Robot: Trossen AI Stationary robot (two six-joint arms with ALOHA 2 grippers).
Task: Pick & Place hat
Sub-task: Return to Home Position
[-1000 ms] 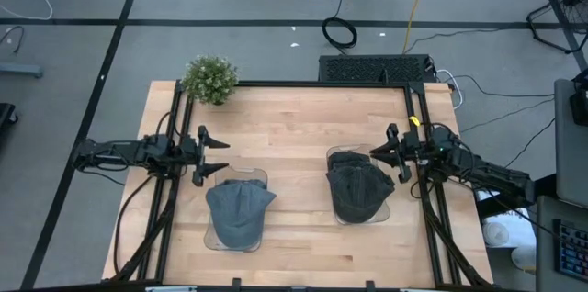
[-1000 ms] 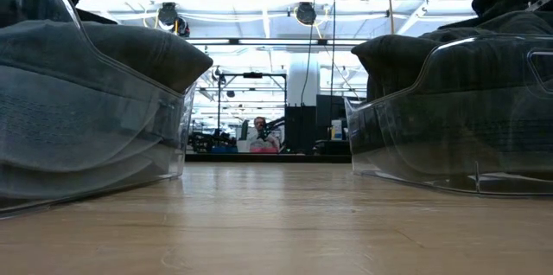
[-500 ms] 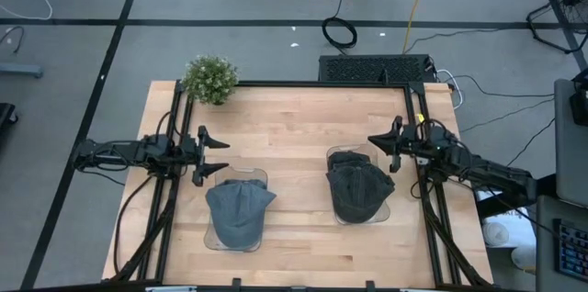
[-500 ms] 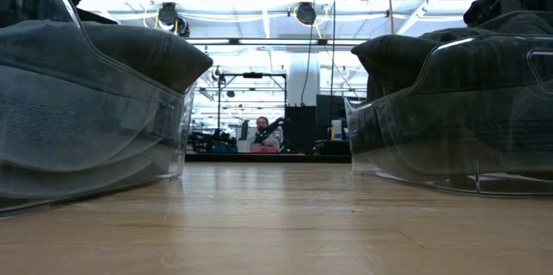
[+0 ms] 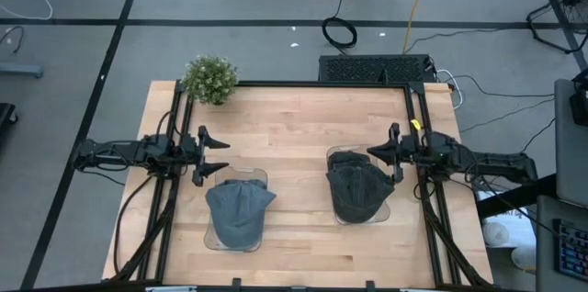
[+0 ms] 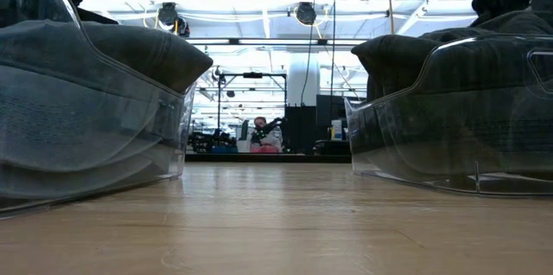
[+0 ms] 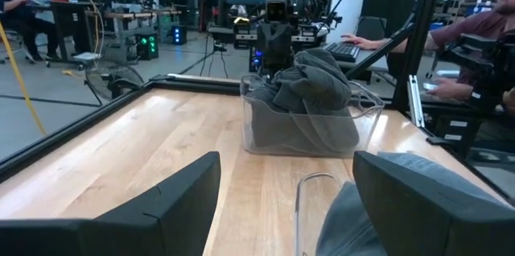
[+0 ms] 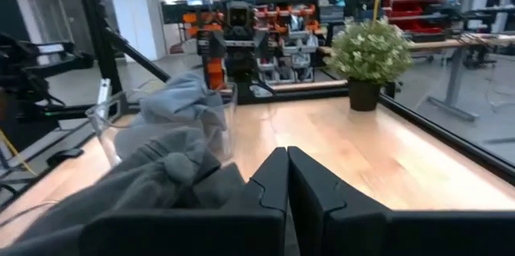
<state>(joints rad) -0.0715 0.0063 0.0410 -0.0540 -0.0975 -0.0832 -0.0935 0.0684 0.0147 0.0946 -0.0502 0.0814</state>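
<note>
Gray cap (image 5: 239, 211) in left clear bin (image 5: 210, 239), black caps (image 5: 357, 191) heaped in right clear bin (image 5: 392, 207) on wood counter (image 5: 294, 127); right arm (image 5: 469, 159) newly straightened at right edge, jaws together and empty, left arm (image 5: 129, 152) parked opposite, jaws apart, sorting apparently finished, only homing remaining.

**Stretched low from either side, spread on the left, closed on the right**

Reaches in from the left side with the left arm (image 5: 119, 152), laid low and nearly level, wrist straight, aimed inward at the opposite arm. Holds the left gripper (image 5: 220, 156) wide apart; appears from its own wrist as two dark fingers (image 7: 169, 200) splayed to either side with a broad gap between. Mirrors that from the right side with the right arm (image 5: 487, 159), likewise low, extended and aimed inward. Carries the right gripper (image 5: 375, 152) pressed together, fingers (image 8: 273, 179) meeting along their length in its wrist view. Shows in the low view only as dark shapes at the upper corners.
</note>
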